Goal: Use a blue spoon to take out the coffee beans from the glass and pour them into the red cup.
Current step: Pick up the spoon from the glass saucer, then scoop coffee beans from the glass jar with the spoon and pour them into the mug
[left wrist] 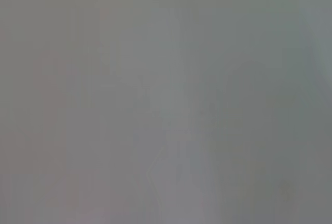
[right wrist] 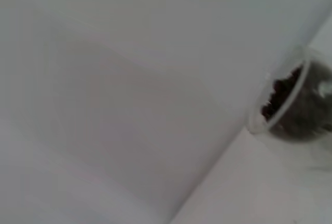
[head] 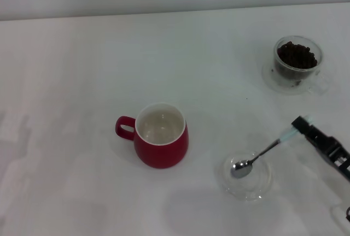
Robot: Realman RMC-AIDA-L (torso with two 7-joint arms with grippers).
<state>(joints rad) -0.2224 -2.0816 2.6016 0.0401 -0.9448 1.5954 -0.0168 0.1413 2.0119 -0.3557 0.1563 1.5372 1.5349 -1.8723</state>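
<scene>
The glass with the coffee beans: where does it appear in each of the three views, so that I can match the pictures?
Head view: the glass stands far on the right, full of coffee beans, beyond the right gripper holding the blue spoon.
Left wrist view: not in it; only a plain grey surface shows.
Right wrist view: at the picture's right edge, partly cut off.
Shared landmark: the dark beans, in head and right wrist views.

Bright, even overhead light with faint shadows; both wrist views are badly blurred.
</scene>
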